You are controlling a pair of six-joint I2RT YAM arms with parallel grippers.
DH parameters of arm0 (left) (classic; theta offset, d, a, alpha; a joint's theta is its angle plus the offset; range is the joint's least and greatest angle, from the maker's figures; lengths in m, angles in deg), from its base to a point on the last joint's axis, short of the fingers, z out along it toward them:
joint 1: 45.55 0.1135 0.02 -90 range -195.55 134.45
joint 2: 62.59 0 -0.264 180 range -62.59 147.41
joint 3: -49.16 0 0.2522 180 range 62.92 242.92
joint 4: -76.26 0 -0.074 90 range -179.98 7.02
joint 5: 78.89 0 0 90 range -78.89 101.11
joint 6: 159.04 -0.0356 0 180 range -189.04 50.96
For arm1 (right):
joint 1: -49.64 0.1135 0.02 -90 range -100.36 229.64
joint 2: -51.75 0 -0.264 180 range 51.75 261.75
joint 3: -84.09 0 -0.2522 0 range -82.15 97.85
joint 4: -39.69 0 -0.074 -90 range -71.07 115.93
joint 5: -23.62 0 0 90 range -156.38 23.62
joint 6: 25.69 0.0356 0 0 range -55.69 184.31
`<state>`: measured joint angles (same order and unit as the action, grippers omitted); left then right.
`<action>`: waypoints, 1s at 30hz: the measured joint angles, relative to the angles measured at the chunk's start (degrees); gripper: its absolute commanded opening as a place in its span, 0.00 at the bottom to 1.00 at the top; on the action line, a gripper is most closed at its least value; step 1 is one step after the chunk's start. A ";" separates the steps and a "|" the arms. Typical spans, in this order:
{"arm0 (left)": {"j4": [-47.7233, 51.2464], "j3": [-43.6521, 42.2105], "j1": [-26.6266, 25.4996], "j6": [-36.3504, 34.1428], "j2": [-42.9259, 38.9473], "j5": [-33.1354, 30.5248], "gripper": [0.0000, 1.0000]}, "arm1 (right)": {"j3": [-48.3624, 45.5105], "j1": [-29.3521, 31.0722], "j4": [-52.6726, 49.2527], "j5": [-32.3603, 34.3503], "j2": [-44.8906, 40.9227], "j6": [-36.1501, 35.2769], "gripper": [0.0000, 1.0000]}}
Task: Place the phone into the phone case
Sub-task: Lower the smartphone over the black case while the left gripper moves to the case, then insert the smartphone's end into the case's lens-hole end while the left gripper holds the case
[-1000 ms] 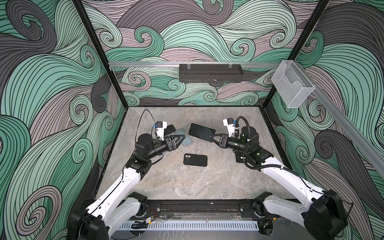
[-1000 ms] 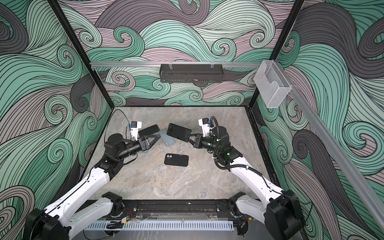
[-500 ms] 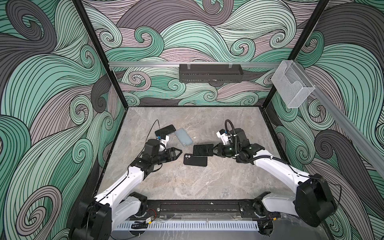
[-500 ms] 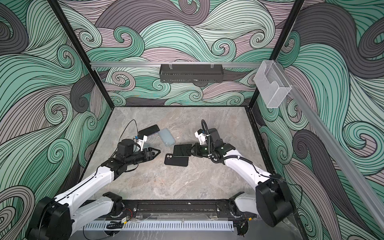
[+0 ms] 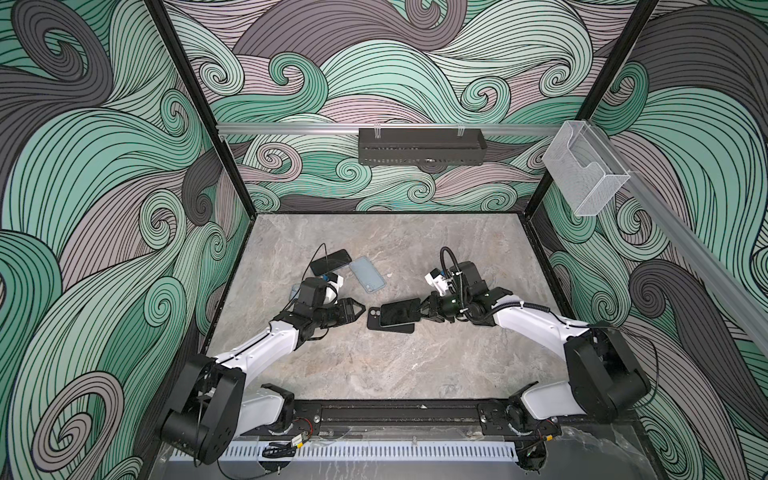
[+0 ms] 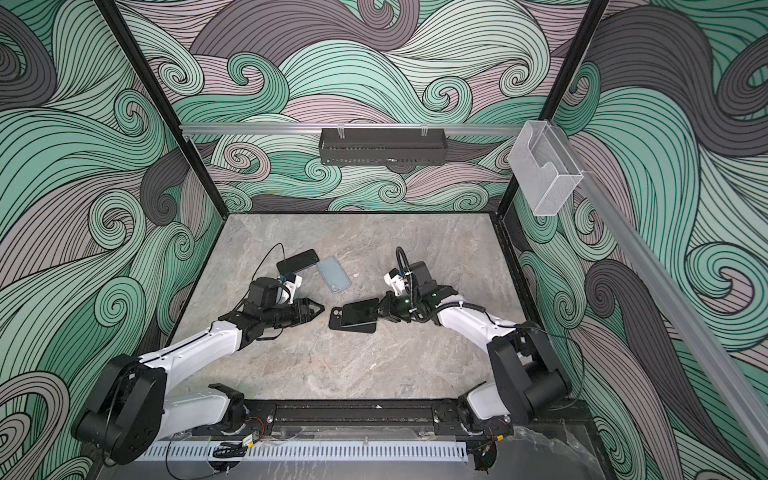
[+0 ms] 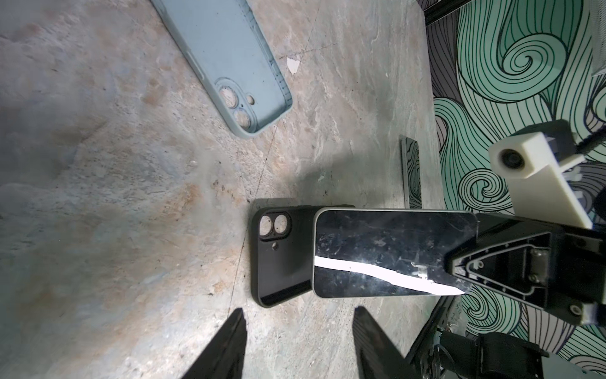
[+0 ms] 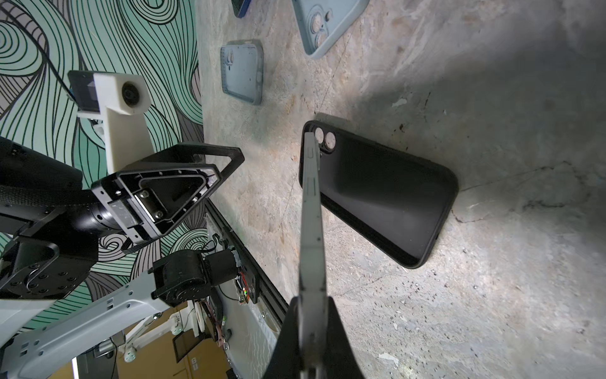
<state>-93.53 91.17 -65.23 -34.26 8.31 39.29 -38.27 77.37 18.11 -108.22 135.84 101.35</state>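
Left wrist view: the right claw [image 7: 452,266] pinches one short end of the phone [image 7: 393,249], screen up, holding it over the black phone case [image 7: 278,262], which lies flat on the tabletop [image 7: 131,197]. The phone covers most of the case and leaves the camera-cutout end bare; whether the two touch cannot be told. The left claw [image 7: 298,334] is empty, its jaws partway apart, just beside that bare end. A pale blue case [image 7: 229,65] lies farther back, beside a dark phone [image 5: 330,262].
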 measured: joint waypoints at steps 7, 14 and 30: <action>-2.34 0.00 -1.07 -0.72 4.46 0.48 0.50 | -0.09 0.00 2.91 -0.72 2.84 1.60 0.00; -5.20 0.48 -3.52 -0.70 11.06 0.55 0.45 | -0.02 0.00 4.13 -1.84 5.53 2.43 0.00; -6.82 1.75 -5.64 0.09 15.47 -1.90 0.39 | 0.33 -0.04 6.93 -4.52 8.55 3.69 0.00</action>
<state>-100.35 92.92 -70.87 -34.17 23.78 37.39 -37.94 77.33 25.04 -112.75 144.39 105.04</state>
